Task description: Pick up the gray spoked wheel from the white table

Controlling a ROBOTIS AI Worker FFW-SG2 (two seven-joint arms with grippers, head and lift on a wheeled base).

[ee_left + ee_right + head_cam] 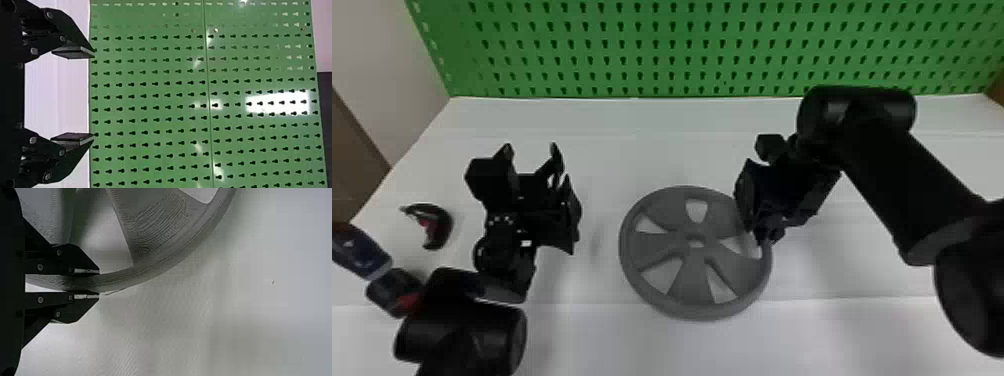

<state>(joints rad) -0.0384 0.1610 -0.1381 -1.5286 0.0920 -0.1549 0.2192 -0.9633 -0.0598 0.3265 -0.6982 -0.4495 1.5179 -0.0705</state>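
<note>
Wheel, gray and spoked, lies on the white table before you, between your grippers. Judged stiff plastic, light for its breadth and not fragile; its smooth rim could slip or swivel under a single pinch. Your right gripper is clamped on that rim at the wheel's right side, a finger on either face of the band. Hold judged sound; expect the free side to sag as you lift. Your left gripper, off the wheel's left side, has its fingers apart. Markings: you have none legible on the wheel, nor on the green pegboard beyond.
</note>
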